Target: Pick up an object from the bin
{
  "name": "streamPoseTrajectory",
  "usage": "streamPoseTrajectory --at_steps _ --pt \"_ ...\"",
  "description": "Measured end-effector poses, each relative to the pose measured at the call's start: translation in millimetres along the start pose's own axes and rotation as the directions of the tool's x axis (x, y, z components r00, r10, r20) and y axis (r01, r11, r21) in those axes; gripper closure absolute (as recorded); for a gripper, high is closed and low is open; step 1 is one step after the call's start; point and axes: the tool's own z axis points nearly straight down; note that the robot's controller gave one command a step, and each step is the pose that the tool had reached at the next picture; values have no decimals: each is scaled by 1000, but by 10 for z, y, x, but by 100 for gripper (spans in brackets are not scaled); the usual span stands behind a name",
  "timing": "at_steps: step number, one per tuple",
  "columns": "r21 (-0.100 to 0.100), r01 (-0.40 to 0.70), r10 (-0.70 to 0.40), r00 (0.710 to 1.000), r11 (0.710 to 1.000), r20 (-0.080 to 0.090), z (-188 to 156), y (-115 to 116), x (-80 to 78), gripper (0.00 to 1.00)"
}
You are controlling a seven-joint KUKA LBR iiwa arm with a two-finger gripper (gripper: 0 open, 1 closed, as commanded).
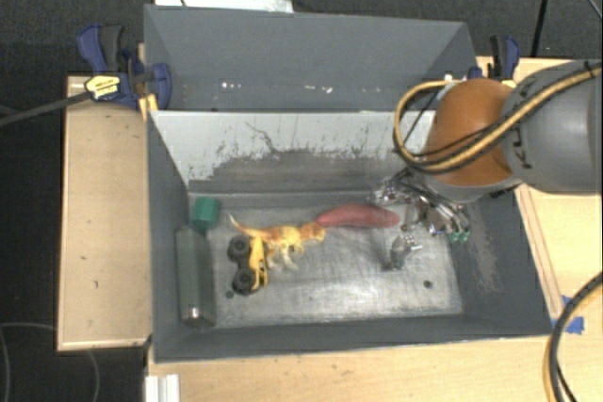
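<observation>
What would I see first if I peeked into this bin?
The big arm with its orange cover comes in from the right, its tool low in the bin beside a long red thing. Left of that lie an orange dinosaur and a yellow toy car, with a green tube along the left wall.

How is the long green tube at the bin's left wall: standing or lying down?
Lying down. The tube rests lengthwise on the bin floor, stretched along the left wall.
</observation>
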Motion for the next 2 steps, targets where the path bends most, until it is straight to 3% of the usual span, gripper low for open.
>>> streamPoseTrajectory --at_steps 1,2 --pt "-1 -292 292 956 956 -6 -235 221 -156 0" --pt "0 114 -114 993 993 2 -16 428 -173 100"
